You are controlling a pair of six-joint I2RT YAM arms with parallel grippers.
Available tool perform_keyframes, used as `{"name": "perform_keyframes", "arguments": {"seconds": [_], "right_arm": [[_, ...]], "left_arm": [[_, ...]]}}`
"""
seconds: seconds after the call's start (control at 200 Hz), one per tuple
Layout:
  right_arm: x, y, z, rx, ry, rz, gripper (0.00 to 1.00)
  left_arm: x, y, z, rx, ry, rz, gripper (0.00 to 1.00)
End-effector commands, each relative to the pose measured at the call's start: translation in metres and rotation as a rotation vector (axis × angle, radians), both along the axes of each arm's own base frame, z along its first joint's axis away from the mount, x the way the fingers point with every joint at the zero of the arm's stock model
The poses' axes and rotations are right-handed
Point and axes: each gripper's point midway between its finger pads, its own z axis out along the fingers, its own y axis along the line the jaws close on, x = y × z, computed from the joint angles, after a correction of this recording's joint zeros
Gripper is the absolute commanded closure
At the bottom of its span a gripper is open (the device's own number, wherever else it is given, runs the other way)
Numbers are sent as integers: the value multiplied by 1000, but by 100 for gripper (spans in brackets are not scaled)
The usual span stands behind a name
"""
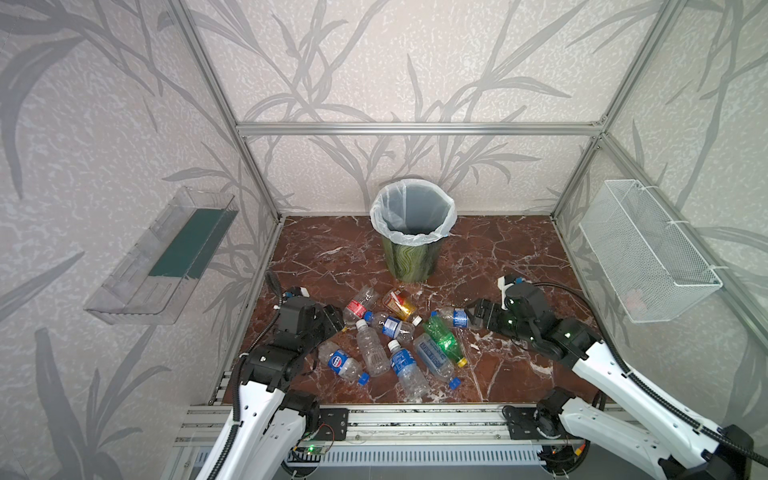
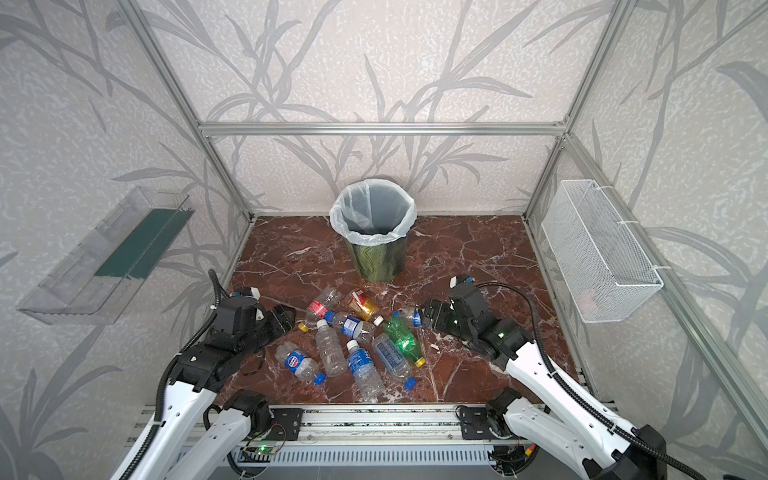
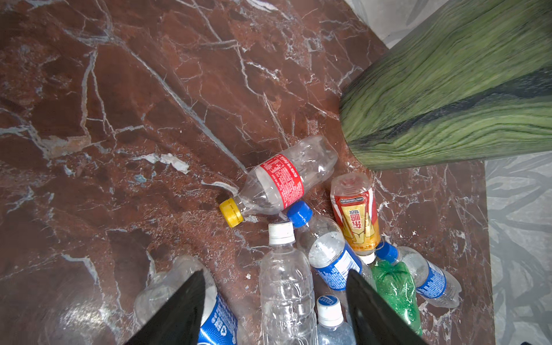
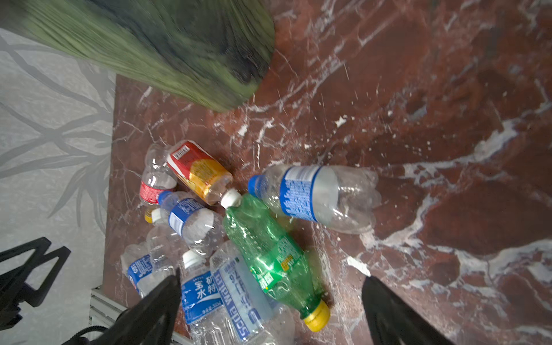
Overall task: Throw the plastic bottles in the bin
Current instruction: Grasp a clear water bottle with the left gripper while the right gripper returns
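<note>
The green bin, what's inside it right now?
Inside the bin only its white bag liner shows in both top views; no bottle is visible. Its near rim hides part of the bottom.

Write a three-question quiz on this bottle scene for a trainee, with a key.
1. True or false: the right claw is gripping a bottle.
2. What colour is the cap of the green bottle? A) blue B) yellow C) white
3. Fill in: the bin is lined with a white ___.

Key
1. False: it is open and holds nothing.
2. B
3. bag
</note>
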Motion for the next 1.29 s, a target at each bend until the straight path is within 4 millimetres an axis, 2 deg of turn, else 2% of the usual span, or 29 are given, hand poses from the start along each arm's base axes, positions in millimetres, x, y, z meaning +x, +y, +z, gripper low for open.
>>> {"name": "perform_keyframes", "arguments": {"seconds": [0.0, 0.22, 0.455, 0.59, 0.8, 1.29], "right_arm": [[-9, 3, -8, 24, 24, -8, 5], [-11, 9, -19, 9, 38, 4, 5], [-8, 12, -27, -2, 49, 3, 5], [-8, 12, -30, -10, 52, 0, 5], [-7, 12, -35, -12, 55, -1, 5], [-8, 12, -43, -20, 66, 1, 5]], "left_arm": [[-8, 9, -15, 15, 71, 62, 26], [-30, 21, -38, 28, 223, 163, 27], [-50, 25, -56, -31, 362, 301, 27], [-61, 24, -64, -62, 442, 351, 21], [-66, 9, -88, -160, 504, 370, 17], [-73, -4, -117, -240, 560, 385, 17]]}}
